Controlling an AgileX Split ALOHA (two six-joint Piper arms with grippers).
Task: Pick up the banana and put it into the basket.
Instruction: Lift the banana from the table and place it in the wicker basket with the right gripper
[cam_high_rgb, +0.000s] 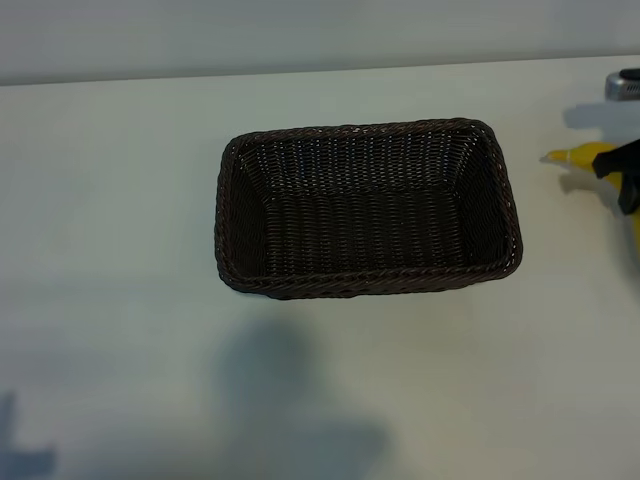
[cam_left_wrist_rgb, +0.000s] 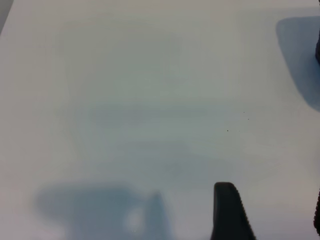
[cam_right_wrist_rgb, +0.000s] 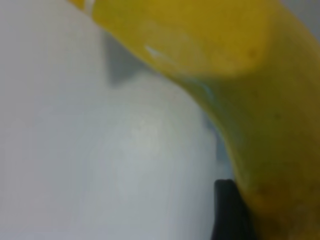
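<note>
Smooth bright-yellow curved banana (cam_high_rgb: 590, 157) sits right of dark-brown woven wicker basket (cam_high_rgb: 368, 283), apart. Right gripper (cam_high_rgb: 628, 178) over it, jaws closed on it. Likely light, slippery, bruisable; grip mid-body.

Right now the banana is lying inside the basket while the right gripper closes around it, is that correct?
Not quite: the basket holds nothing, as the exterior view shows. The banana is outside it, off to its right at the picture's edge, with the right gripper around it there.
</note>
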